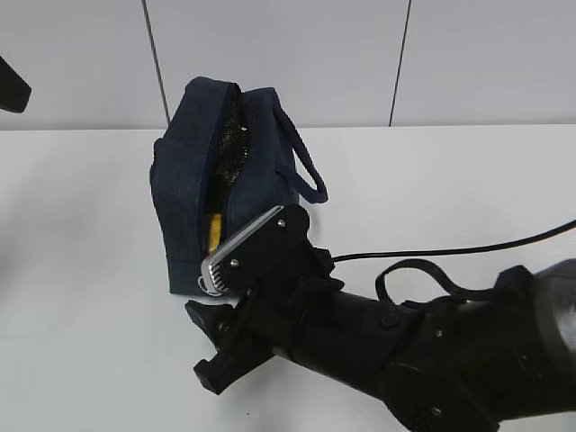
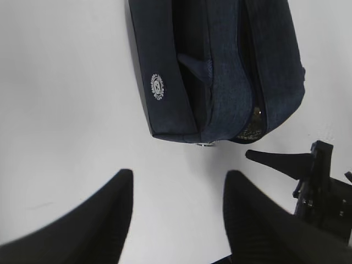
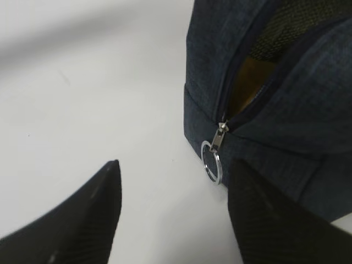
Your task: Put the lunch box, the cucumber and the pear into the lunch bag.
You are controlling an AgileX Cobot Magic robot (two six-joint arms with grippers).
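White table [image 1: 81, 270] lies bare beside lunch bag [image 1: 189, 180].

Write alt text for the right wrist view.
A navy lunch bag stands on a white table, its zipper open, with the metal ring pull hanging at the bottom end. The right gripper is open in the foreground, its dark fingers empty, just short of the ring.

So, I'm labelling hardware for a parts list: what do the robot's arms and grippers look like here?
Both are matte black. The right arm is bulky, with a ribbed silver-grey plate, small screws and black cables looping off it. The left gripper and right gripper have broad, tapering black fingers with finely ribbed inner faces. No markings show.
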